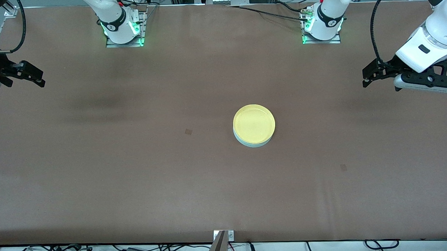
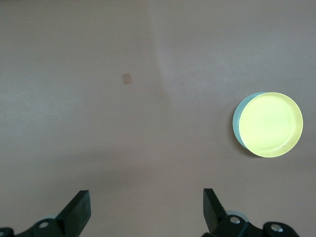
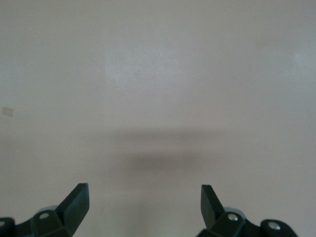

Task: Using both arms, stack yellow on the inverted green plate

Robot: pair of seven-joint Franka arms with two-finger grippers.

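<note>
The yellow plate lies on top of the pale green plate near the middle of the table; only a thin crescent of the green rim shows under it. In the left wrist view the yellow plate covers all but an edge of the green plate. My left gripper hangs open and empty over the left arm's end of the table, well away from the stack, its jaws wide apart. My right gripper hangs open and empty over the right arm's end, with only bare cloth between its jaws.
Brown cloth covers the table. Small darker patches mark it. The arm bases stand at the edge farthest from the front camera. A metal bracket sits at the nearest edge.
</note>
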